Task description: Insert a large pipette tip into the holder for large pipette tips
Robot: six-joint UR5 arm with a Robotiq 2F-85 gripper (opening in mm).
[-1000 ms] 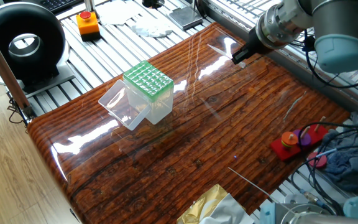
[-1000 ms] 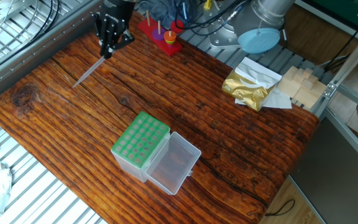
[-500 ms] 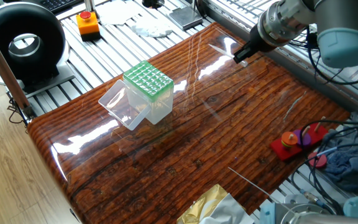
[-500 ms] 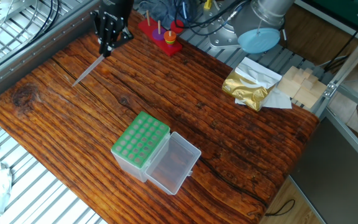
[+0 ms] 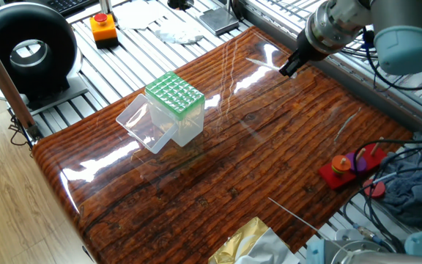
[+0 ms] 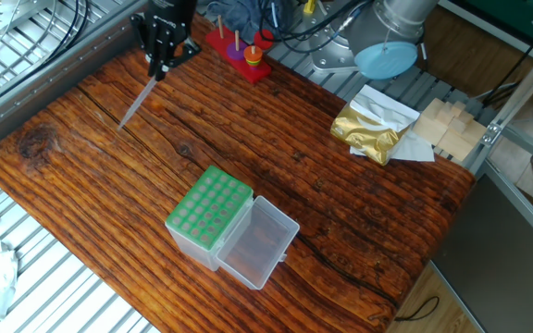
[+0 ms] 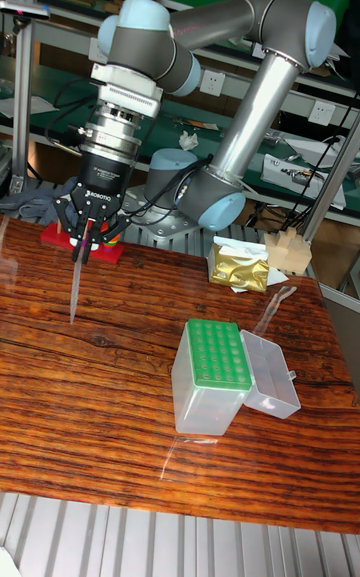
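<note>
My gripper point(image 6: 160, 67) point(image 7: 88, 242) point(image 5: 290, 66) is over the far corner of the wooden table, shut on the wide end of the large pipette tip point(image 6: 137, 104) point(image 7: 77, 282). This translucent tube hangs slanted, point down toward the wood. I cannot tell whether its point touches the table. The holder for large pipette tips point(image 5: 174, 95) point(image 6: 209, 208) point(image 7: 213, 355), a clear box with a green grid top, stands mid-table well away from the gripper. Its clear lid point(image 6: 257, 242) is swung open beside it.
A red peg toy point(image 5: 350, 167) point(image 6: 237, 51) sits at the table edge close to the gripper. A gold foil bag point(image 6: 370, 129) point(image 7: 240, 267) lies at another edge. Metal racks border the table.
The gripper has risen slightly with the pipette tip in it. The tube now hangs steeper, its point drawn in toward the gripper. The holder has not moved.
</note>
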